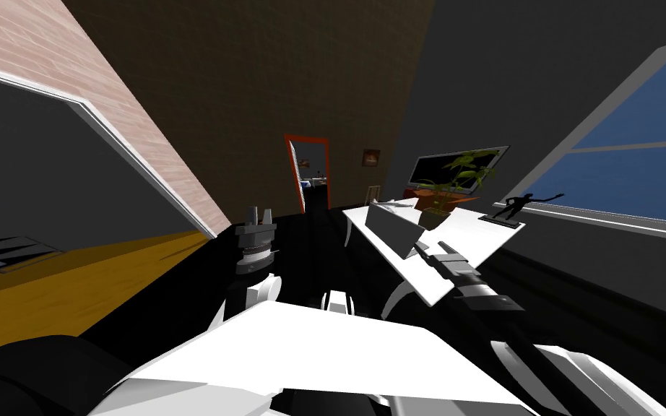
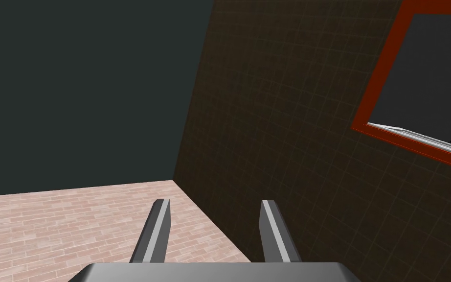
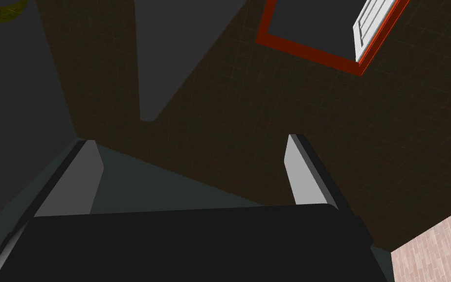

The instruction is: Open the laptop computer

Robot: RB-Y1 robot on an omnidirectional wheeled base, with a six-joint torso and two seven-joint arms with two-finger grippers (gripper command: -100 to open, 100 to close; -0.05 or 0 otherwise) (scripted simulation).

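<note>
the right gripper (image 1: 431, 250) hangs at the near edge of the white desk (image 1: 472, 238), its two fingers spread wide and holding nothing. the left gripper (image 1: 259, 215), likewise spread and empty, stands raised well off to the other side, away from the work. just ahead of the right gripper lies the laptop (image 1: 391, 227) — a grey slab set along the desk's near side, its closest corner right by the fingertips. whether they touch it cannot be told, nor whether the lid has lifted at all. beyond the laptop, further from the gripper, stands a potted plant (image 1: 454, 180), and off to the gripper's right at the desk's far edge a dark figurine (image 1: 518, 206). the opening looks barely begun, if at all. the risks from here: fingers this wide could straddle lid and base together and lift the whole machine rather than part it. a push at the corner instead of under the lid's lip could skid the laptop across the desk into the plant's pot — or swing it off the near edge. a lid raised from one corner may also twist, slip free and drop shut.
</note>
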